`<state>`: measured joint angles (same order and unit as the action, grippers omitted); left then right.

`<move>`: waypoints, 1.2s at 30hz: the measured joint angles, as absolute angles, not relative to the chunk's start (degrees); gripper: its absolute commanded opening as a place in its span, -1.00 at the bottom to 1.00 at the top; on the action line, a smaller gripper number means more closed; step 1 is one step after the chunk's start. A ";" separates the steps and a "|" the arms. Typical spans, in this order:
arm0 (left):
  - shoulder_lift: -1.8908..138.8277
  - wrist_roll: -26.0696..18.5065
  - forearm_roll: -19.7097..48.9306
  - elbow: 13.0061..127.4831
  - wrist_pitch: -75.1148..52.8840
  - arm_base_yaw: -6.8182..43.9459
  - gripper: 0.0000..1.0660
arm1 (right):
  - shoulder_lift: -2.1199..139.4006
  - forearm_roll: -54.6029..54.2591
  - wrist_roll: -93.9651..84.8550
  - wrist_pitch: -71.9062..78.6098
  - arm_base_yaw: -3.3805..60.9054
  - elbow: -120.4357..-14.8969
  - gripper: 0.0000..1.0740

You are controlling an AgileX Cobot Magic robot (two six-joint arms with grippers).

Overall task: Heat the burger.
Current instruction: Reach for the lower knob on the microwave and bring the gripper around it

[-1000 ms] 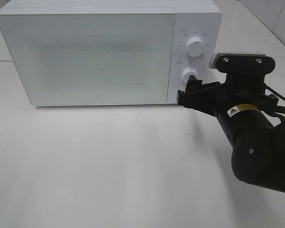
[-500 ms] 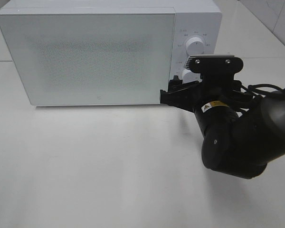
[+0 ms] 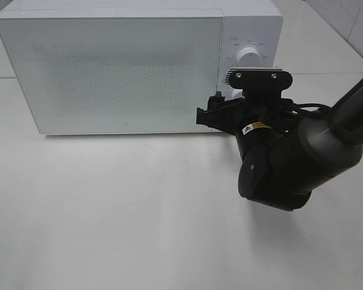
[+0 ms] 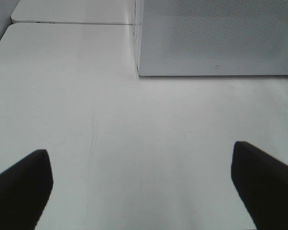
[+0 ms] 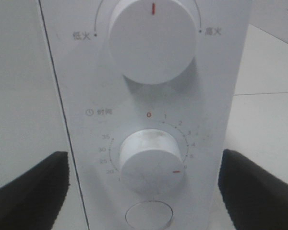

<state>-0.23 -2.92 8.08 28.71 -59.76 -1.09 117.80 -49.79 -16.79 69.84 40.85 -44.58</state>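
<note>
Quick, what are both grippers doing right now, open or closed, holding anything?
Left gripper: open, empty, above the table.
Right gripper: open, empty, facing the timer knob.

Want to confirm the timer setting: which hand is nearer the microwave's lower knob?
Right. The right hand is directly in front of the lower knob, open, not gripping it. The left hand is open over the table, back from the microwave door.
</note>
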 measured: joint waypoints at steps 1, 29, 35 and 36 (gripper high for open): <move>-0.23 -2.92 8.08 28.71 -59.76 -1.09 0.78 | 118.09 -49.56 -16.79 69.84 40.62 -44.86 0.50; -0.23 -2.92 8.08 28.71 -59.76 -1.09 0.78 | 120.66 -44.86 -16.16 69.79 37.24 -46.35 0.42; -0.23 -2.92 8.08 28.71 -59.76 -1.09 0.78 | 120.66 -44.86 -16.16 69.79 37.30 -46.41 0.41; -0.23 -2.92 8.08 28.71 -59.76 -1.09 0.78 | 120.66 -44.86 -16.16 69.79 37.30 -46.41 0.40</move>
<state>-0.23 -2.92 8.08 28.71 -59.76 -1.09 120.66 -44.86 -16.16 69.79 37.30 -46.41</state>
